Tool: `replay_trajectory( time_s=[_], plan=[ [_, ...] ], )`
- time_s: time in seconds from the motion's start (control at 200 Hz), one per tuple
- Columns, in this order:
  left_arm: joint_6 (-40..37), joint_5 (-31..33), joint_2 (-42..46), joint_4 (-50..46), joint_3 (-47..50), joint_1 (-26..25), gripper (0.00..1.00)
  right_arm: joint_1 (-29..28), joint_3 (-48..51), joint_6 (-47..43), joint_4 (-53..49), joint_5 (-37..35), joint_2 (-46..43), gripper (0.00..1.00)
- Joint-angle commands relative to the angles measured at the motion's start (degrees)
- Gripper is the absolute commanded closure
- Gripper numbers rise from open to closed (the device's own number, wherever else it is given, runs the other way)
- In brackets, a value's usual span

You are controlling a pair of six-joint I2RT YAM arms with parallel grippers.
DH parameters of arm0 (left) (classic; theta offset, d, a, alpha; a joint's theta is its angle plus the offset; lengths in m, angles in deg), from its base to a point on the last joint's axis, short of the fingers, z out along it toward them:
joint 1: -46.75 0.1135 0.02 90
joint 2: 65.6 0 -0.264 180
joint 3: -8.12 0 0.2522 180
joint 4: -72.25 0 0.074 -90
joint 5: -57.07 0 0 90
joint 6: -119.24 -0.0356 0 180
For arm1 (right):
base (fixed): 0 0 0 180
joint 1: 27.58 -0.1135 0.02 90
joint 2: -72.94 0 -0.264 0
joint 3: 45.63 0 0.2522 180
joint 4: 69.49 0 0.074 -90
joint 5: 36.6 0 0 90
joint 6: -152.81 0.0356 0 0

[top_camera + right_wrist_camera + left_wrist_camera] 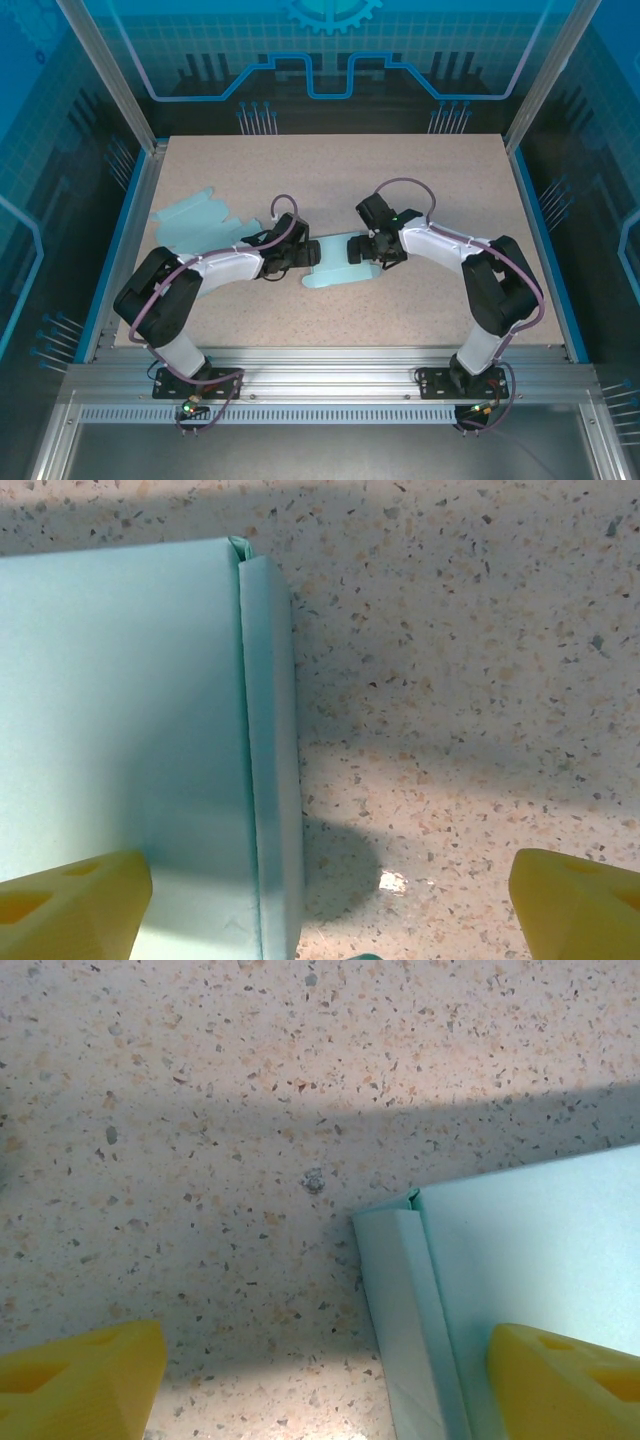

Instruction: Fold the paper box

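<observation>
A pale teal paper box [335, 270] lies partly folded on the speckled table between the two arms. My left gripper [306, 254] is at its left end and my right gripper [362, 250] at its right end. In the left wrist view the box [530, 1250] has a narrow side flap [400, 1300] folded along its edge. The left gripper [325, 1385] stands open astride that edge, one yellow fingertip [570, 1380] over the paper, the other over bare table. In the right wrist view the box [120, 680] has a like flap [270, 740], and the open right gripper [325, 905] straddles it.
A second flat teal paper blank [195, 222] lies at the left, behind my left arm. The table [430, 180] is bounded by blue side rails and an aluminium frame at the near edge.
</observation>
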Motion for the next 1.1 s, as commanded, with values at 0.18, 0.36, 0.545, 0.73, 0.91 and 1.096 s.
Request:
replay_trajectory(
  time_s=[0.18, 0.36, 0.545, 0.73, 0.91, 1.096],
  plan=[
    [1.01, -1.65, 1.33, -1.71, 0.52, 0.37, 0.2, 0.33, 1.72, 0.36, -0.36, 1.3, -3.63, 0.06],
    [1.8, -5.24, 2.61, -0.27, -0.9, 0.41, 0.21, 0.4, 2.73, -0.8, 1.6, 2.7, -7.4, 0.06],
    [1.59, -6.45, 2.71, 0.18, -1.84, 1.34, 0.21, -2.02, 8.2, -7.92, 8.5, 2.6, -13.99, 0.09],
    [2.71, -12.68, 1.33, 4.11, -2.34, 4.54, 0.22, -13.03, 10.5, -19.44, 8.02, -13.45, -20.37, 0.09],
    [4.04, -19.15, -3.28, 7.47, -4.29, 6.11, 0.38, -19.29, 12.56, -24.27, 6.81, -24.02, -22.21, 0.11],
    [4.75, -24.56, -8.09, 9.57, -8.42, 6.86, 0.43, -23.21, 16.12, -27.04, 8.38, -27.81, -23.79, 0.12]
  ],
)
